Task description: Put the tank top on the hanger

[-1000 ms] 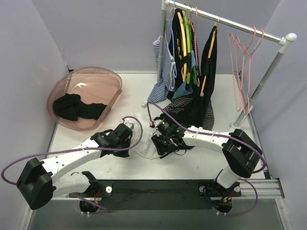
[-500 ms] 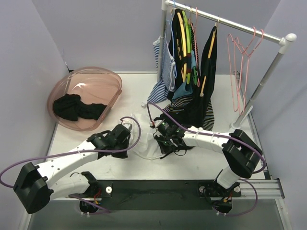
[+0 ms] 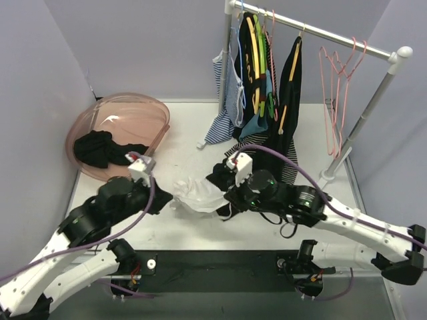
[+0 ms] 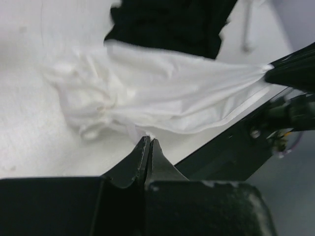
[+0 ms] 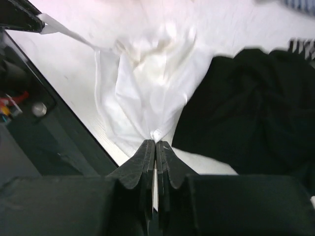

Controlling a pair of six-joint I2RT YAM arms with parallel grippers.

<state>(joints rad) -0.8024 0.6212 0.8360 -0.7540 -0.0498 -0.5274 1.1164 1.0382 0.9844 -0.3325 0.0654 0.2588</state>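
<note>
The white tank top (image 3: pixel 197 194) hangs bunched between my two grippers, well above the table. In the top view my left gripper (image 3: pixel 168 200) is shut on its left end and my right gripper (image 3: pixel 223 200) on its right end. The left wrist view shows shut jaws (image 4: pixel 149 140) pinching a thin edge of the tank top (image 4: pixel 162 93). In the right wrist view my gripper (image 5: pixel 156 141) is shut on a gathered fold of the tank top (image 5: pixel 147 83). Pale-pink hangers (image 3: pixel 337 87), one of them the hanger, hang on the rail at the right, far from both grippers.
A pink basin (image 3: pixel 150 107) at back left holds a black garment (image 3: pixel 107 150). The clothes rack (image 3: pixel 313 30) carries dark and striped clothes (image 3: pixel 260 87) on yellow and green hangers. More black cloth (image 5: pixel 251 108) lies on the table beside the tank top. A black strip (image 3: pixel 220 263) runs along the near edge.
The right gripper has shut on the tank top. Both arms have risen, lifting the cloth off the table into a bunch.
</note>
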